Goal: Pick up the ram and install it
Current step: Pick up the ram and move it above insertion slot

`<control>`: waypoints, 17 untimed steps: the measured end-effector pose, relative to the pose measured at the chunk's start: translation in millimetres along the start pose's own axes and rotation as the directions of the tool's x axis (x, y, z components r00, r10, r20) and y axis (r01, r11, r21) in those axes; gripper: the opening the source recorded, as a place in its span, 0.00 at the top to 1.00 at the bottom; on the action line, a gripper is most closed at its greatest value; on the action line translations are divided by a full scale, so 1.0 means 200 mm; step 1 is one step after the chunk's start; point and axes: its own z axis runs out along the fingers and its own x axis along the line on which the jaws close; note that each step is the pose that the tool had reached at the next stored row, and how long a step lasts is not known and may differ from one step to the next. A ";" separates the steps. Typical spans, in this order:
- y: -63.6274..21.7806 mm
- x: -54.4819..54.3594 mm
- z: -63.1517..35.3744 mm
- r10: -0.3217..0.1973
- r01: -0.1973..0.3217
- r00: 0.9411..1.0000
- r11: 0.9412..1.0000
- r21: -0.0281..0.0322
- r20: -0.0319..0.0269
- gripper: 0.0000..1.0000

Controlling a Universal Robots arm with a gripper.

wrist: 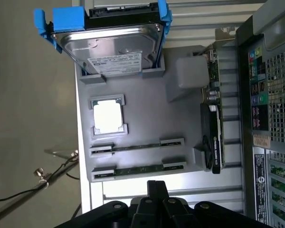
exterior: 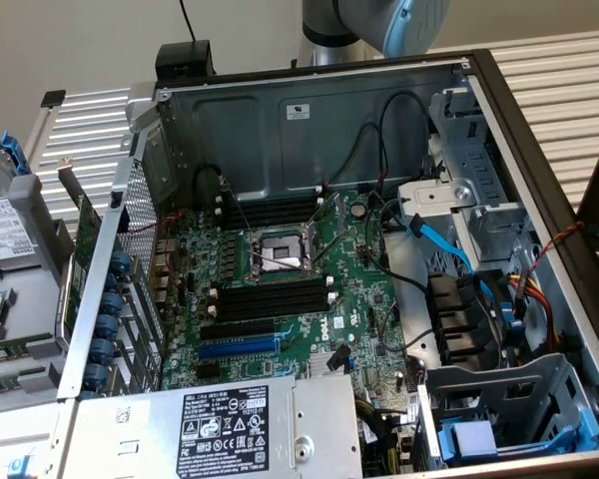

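Note:
Two ram sticks stand on edge in the holders of a grey tray [wrist: 133, 107]: one ram stick [wrist: 135, 147] lies farther from my gripper, the other ram stick [wrist: 137, 167] lies closest to it. My gripper [wrist: 156, 186] hovers above the tray edge just beside the nearer stick, its black fingers shut and holding nothing. In the exterior view the open computer case shows the motherboard [exterior: 280, 289] with black memory slots [exterior: 270, 299] beside the CPU socket [exterior: 280, 249]; the slots hold no stick. Part of my arm [exterior: 379, 25] shows behind the case.
The tray also carries a hard drive [wrist: 114, 47] in a blue carrier, a CPU [wrist: 108, 116] and an upright expansion card with a fan [wrist: 213, 123]. The case's rear panel [wrist: 270, 95] stands beside the tray. Cables, drive bays and the power supply [exterior: 230, 429] crowd the case.

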 end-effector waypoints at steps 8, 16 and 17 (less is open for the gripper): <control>-0.055 0.00 0.051 0.001 -0.001 1.000 1.000 0.002 0.000 0.89; -0.085 -0.03 0.109 0.003 -0.003 1.000 1.000 0.002 0.000 0.89; -0.086 -0.03 0.118 0.003 -0.003 1.000 1.000 0.002 0.000 0.89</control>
